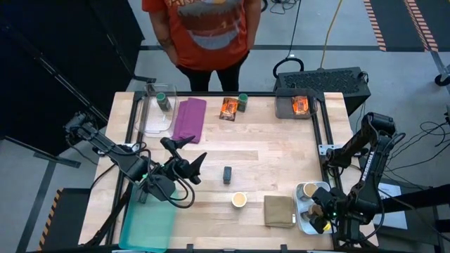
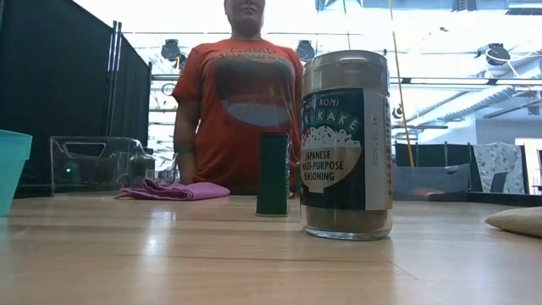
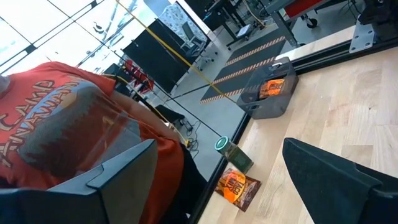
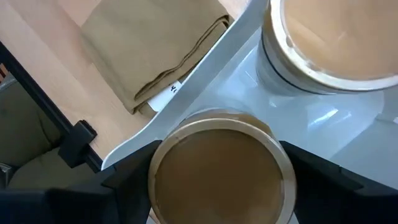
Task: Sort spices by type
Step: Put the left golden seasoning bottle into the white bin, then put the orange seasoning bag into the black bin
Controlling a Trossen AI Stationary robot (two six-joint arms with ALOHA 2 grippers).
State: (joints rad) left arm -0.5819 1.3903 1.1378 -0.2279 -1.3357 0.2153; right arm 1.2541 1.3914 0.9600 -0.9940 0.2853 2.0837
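I am holding the right gripper [image 1: 318,214] down over the tray [image 4: 205,74] at the table's [image 1: 281,169] near right corner. It is sitting over a tan-topped cup [image 4: 217,174] standing in the tray. I cannot tell whether it is clamping that cup or standing loose around it. A second cup [image 4: 336,31] is standing just beside it in the same tray, and a folded olive cloth [image 4: 149,43] is lying just outside the tray's rim.

I am keeping the left gripper [image 1: 195,147] above the table's left half, its fingers [image 3: 323,168] spread wide and holding nothing.

A jar [image 2: 346,144] is standing near the near edge, and I am reading "JAPANESE MULTI-PURPOSE SEASONING" on its label. Above that, only the letters "KOMI" and "KAKE" are showing. A dark block [image 1: 227,174] is standing upright near it, toward the middle of the table.

Along the far edge, an orange packet [image 3: 237,186] is lying just beside a green-lidded jar [image 3: 231,151]; its writing is too small for me to read. Another jar [image 1: 163,100] is sitting in a clear bin [image 1: 151,123] at the far left corner, beside a purple cloth [image 1: 190,117]. A second packet [image 1: 300,105] is lying in a dark bin [image 1: 323,81] at the far right corner. A teal bin [image 1: 148,225] is sitting at the near left corner.

A person [image 1: 204,31] is standing at the far edge in an orange shirt, on which I am reading "CAMP".
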